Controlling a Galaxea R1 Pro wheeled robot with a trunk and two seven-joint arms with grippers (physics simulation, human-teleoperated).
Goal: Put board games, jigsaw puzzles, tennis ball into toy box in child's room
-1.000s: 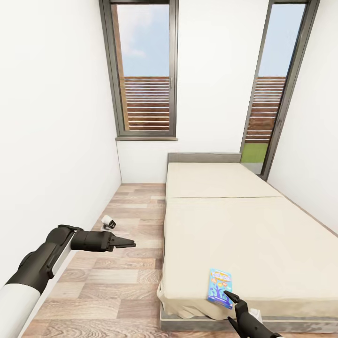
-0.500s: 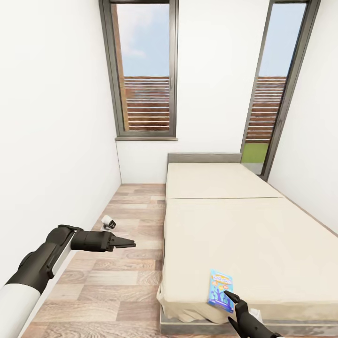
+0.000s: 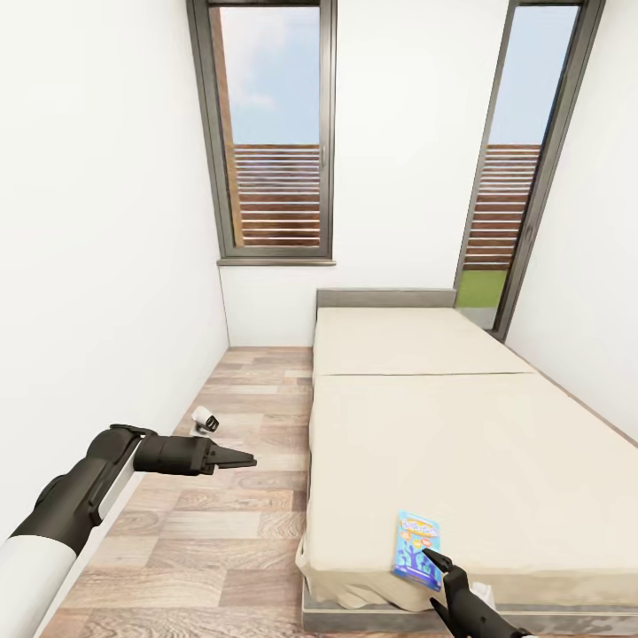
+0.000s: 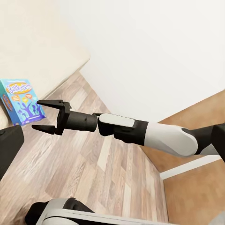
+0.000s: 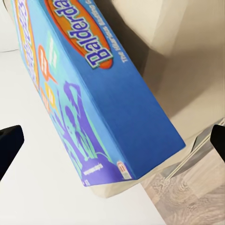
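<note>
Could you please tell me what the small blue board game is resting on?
The blue board game lies flat on the beige mattress of the bed, near its foot-end edge, with the right gripper at its near end. Whatever lies between box and mattress is covered.

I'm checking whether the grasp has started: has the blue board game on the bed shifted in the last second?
Barely: the blue board game sat slightly farther from the bed's near edge a second ago, by the right gripper.

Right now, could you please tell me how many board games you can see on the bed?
1. A small blue board game lies near the bed's foot edge, just ahead of the right pincer. The rest of the mattress looks bare.
</note>
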